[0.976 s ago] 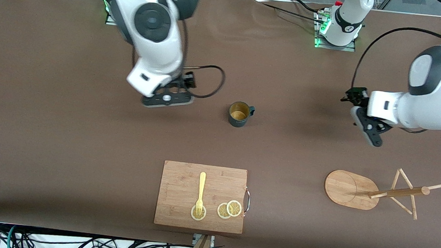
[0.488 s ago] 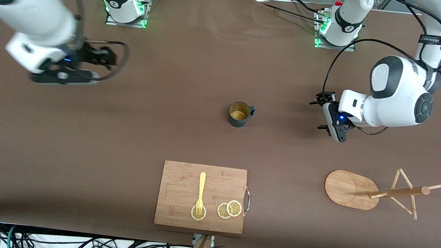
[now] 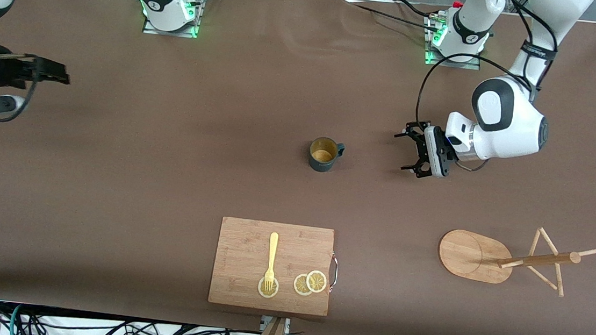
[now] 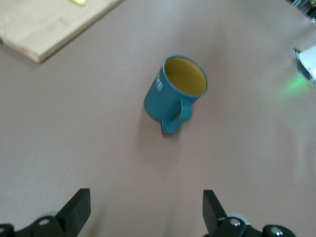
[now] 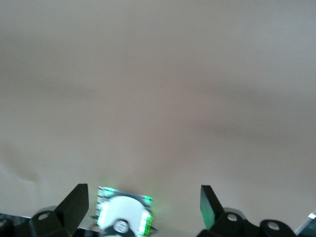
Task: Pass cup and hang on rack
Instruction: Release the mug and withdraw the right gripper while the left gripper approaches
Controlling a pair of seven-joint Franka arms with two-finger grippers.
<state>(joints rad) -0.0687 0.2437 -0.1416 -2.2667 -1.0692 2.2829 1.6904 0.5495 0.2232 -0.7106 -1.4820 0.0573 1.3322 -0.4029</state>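
Left pincer lining up on the cup

Rack [image 3: 506, 258] lies tipped on the table's right side, at four o'clock from the upright cup [image 3: 324, 154]; left pincer [image 3: 410, 153] hovers spread at its three o'clock: approach level, straddle the wall. Right pincer [image 3: 47, 72], spread, moves away.

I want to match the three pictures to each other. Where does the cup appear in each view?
Front view: the cup stands upright at mid-table, farther from the camera than the cutting board.
Left wrist view: the cup is near the centre, handle toward the camera.
Right wrist view: not in it.
Shared landmark: the cutting board, a corner of which shows in the left wrist view.
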